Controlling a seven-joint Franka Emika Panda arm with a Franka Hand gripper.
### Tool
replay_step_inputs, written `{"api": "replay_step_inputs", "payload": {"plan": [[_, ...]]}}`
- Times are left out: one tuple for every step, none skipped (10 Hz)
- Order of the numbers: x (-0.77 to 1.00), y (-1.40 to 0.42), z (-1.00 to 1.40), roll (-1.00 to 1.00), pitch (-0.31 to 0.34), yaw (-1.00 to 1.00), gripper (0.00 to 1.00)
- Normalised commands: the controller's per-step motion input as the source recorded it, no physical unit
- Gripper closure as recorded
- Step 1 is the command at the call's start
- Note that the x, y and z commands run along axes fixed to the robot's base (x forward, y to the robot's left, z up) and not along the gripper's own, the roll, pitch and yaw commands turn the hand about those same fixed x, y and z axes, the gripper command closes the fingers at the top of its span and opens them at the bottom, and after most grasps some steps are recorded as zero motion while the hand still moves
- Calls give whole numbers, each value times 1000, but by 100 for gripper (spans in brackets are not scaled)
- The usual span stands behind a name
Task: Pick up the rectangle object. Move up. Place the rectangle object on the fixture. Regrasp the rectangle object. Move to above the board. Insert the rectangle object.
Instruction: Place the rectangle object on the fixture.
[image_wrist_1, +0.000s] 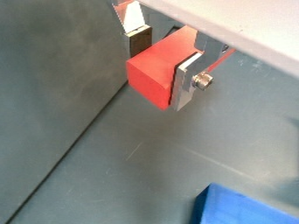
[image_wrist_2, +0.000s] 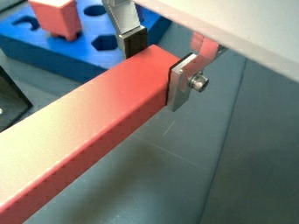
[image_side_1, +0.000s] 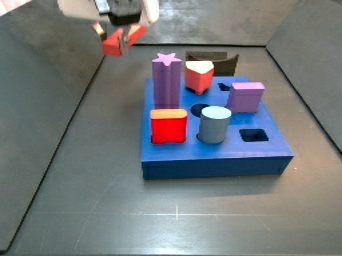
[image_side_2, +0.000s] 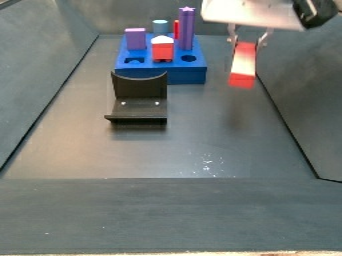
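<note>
The rectangle object is a long red bar (image_wrist_2: 105, 109); its square end shows in a wrist view (image_wrist_1: 156, 79). My gripper (image_wrist_2: 158, 63) is shut on it, with one dark pad on one side and a silver finger plate (image_wrist_2: 184, 80) on the opposite side. In both side views the gripper (image_side_1: 123, 28) (image_side_2: 249, 38) holds the bar (image_side_1: 118, 41) (image_side_2: 242, 66) high above the floor, away from the blue board (image_side_1: 221, 150) (image_side_2: 160, 68). The dark fixture (image_side_2: 136, 100) (image_side_1: 209, 58) stands on the floor in front of the board; in a side view it shows behind the board.
The board carries a purple star post (image_side_1: 166, 78), a red-and-white piece (image_side_1: 201, 74), a purple cube (image_side_1: 246, 97), a red block (image_side_1: 168, 127) and a grey cylinder (image_side_1: 214, 125), with open holes (image_side_1: 254, 132). Dark walls enclose the floor.
</note>
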Motion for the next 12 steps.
{"api": "replay_step_inputs", "payload": {"plan": [[-23, -13, 1000, -56, 38, 17, 100], [-25, -15, 1000, -63, 40, 19, 100], [-24, -20, 986, -74, 44, 18, 100], [-20, -21, 852, -82, 50, 18, 100], [-10, -20, 674, -92, 59, 15, 100], [-6, -19, 583, -96, 66, 14, 100], [4, -18, 404, -105, 79, 12, 100], [2, -18, 264, -111, 83, 9, 100], [1000, 363, -143, 53, 268, 1000, 100], [1000, 362, -159, 57, 274, 1000, 100], [1000, 317, -144, 91, 243, 668, 100], [1000, 302, -134, 104, 216, 515, 100]]}}
